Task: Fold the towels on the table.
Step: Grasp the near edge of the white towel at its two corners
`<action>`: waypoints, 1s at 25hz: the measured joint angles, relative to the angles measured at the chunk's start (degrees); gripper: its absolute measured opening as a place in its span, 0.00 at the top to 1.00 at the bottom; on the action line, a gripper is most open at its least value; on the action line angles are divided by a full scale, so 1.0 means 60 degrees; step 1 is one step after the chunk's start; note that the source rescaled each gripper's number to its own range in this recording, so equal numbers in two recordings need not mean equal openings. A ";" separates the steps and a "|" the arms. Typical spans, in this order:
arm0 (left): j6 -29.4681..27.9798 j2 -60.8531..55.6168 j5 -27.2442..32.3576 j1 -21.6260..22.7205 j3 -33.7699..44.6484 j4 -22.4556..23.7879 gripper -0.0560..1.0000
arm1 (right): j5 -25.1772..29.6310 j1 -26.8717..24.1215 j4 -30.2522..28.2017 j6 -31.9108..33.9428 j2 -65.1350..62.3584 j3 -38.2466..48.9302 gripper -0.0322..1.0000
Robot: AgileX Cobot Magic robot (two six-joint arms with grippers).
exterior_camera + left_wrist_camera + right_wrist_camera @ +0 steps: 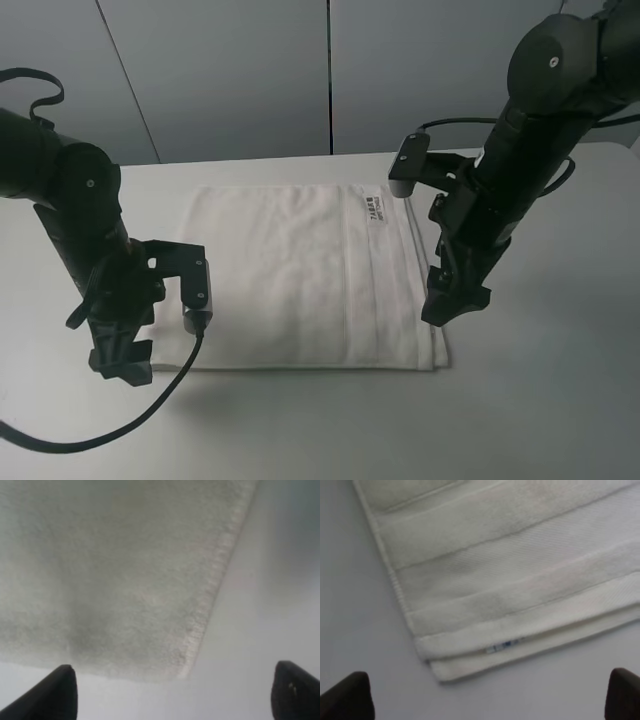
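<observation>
Towel: nubby white terry cloth (smoother woven bands); table: smooth, matt white.

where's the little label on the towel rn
In the exterior high view the label sits on the towel near its far edge, right of the middle, just left of the right arm.

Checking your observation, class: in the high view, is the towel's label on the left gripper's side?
No, the label lies on the towel at its far edge, toward the right gripper.
</observation>
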 joint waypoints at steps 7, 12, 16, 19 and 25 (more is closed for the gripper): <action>0.0013 0.0585 -0.0329 -0.0249 -0.0007 0.0038 0.01 | 0.0153 0.0000 0.0018 -0.1313 0.0000 0.0000 0.00; 0.0013 0.0714 -0.0468 -0.0310 -0.0007 0.0151 0.01 | 0.0408 0.0007 0.0018 -0.1723 0.0000 0.0000 0.00; 0.0013 0.0779 -0.0449 -0.0340 -0.0044 0.0268 0.01 | 0.0408 0.0365 0.0018 -0.1869 0.0006 0.0000 0.00; -0.0005 0.0830 -0.0395 -0.0355 -0.0091 0.0303 0.01 | 0.0408 0.0795 -0.0043 -0.1885 0.0205 0.0037 0.00; -0.0019 0.0830 -0.0374 -0.0377 -0.0091 0.0327 0.01 | 0.0055 0.1508 -0.1103 -0.0695 0.1330 0.0050 0.00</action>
